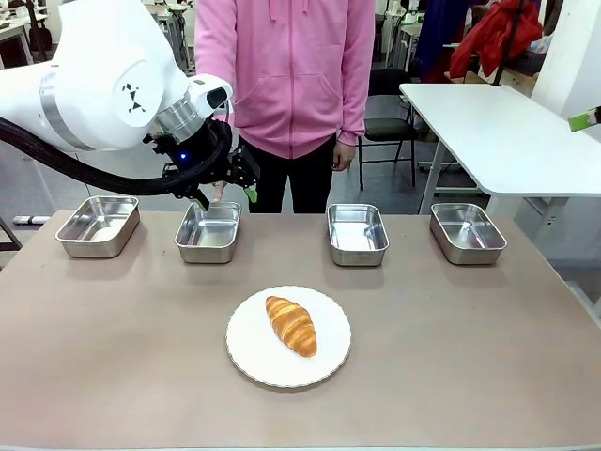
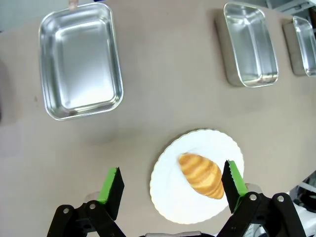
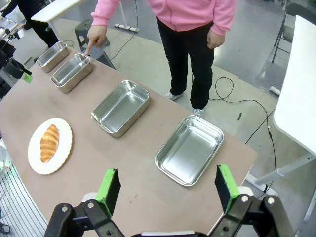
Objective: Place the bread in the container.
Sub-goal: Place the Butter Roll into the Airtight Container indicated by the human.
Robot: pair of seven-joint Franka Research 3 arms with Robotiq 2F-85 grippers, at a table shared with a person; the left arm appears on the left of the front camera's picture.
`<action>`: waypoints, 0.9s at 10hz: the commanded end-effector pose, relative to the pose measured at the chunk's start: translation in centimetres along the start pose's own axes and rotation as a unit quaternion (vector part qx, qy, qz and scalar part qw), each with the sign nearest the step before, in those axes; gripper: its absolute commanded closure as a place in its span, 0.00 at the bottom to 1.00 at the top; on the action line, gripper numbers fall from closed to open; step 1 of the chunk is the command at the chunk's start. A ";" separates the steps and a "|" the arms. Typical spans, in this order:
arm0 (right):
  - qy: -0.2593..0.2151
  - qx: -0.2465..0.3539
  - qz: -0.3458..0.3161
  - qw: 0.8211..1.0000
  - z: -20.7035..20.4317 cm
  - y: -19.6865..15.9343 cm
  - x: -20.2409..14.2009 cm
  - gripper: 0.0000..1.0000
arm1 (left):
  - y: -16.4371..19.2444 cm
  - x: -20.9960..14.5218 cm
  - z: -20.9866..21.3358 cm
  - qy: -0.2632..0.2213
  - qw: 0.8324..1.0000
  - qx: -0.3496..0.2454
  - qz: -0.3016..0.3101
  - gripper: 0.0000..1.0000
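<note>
The bread (image 1: 291,325) is a golden-brown croissant lying on a round white plate (image 1: 249,362) at the table's middle front. My left gripper (image 1: 225,193) hangs open above the far end of the second container from the left (image 1: 208,232). In the left wrist view the bread (image 2: 201,175) lies between the spread fingers of the left gripper (image 2: 173,170), well below them. A person's finger (image 3: 89,48) touches that container's (image 3: 71,72) far rim. High over the table's right end, my right gripper (image 3: 167,173) is open and holds nothing.
Several alike steel trays stand in a row along the far side: far left (image 1: 99,225), left of middle, right of middle (image 1: 357,234), far right (image 1: 467,232). A person in a pink hoodie (image 1: 286,70) stands behind the table. A white side table (image 1: 507,132) stands at back right.
</note>
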State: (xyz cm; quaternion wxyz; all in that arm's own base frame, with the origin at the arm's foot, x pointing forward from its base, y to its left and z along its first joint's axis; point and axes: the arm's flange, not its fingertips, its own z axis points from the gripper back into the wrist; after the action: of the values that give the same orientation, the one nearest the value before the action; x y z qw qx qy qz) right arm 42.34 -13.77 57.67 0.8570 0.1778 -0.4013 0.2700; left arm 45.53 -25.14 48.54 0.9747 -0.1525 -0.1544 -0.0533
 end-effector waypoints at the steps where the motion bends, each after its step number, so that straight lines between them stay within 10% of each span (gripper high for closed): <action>1: -0.012 0.006 0.010 1.000 0.0 -0.2 0.1 0.00 | -1.9 -1.9 -0.7 -0.007 0.999 0.000 0.045 0.00; 3: -0.012 0.006 0.010 1.000 0.0 -0.2 0.1 0.00 | -4.6 -4.1 -3.0 0.020 0.983 0.010 0.185 0.00; 9: -0.012 0.006 0.010 1.000 0.0 -0.2 0.1 0.00 | -7.7 -9.7 -11.8 0.052 0.953 0.060 0.292 0.00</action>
State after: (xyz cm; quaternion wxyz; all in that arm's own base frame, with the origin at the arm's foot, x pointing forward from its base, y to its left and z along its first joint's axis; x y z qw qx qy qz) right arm 42.34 -13.78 57.66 0.8570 0.1779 -0.4014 0.2697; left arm 38.62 -34.55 37.50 0.9655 -0.1415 -0.0444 0.2141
